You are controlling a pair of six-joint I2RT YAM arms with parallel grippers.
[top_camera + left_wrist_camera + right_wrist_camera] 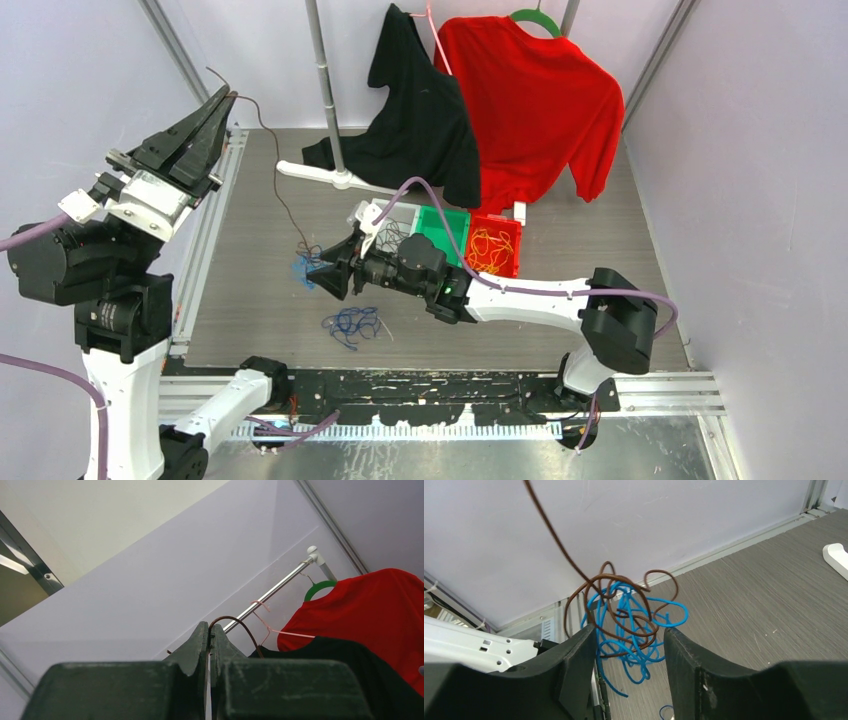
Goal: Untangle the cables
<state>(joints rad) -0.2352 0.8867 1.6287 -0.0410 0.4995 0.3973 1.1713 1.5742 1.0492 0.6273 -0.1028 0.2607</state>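
Note:
My left gripper [225, 93] is raised high at the back left and is shut on one end of a brown cable [270, 165]. In the left wrist view the cable [240, 623] arches out from between the closed fingertips of the left gripper [209, 632]. It runs down to a hanging tangle [626, 612] of brown and blue cables. My right gripper [630, 630] is open, its fingers on either side of the tangle's lower part; I cannot tell if they touch it. From above, the right gripper [318, 275] is well above the table beside this tangle [304, 258].
A loose blue cable [352, 322] lies on the table near the front. A green bin [440, 222] and a red bin [505, 262] with yellow-orange cables stand behind the right arm. A clothes rack base [325, 175], a black shirt [420, 110] and a red shirt [535, 100] fill the back.

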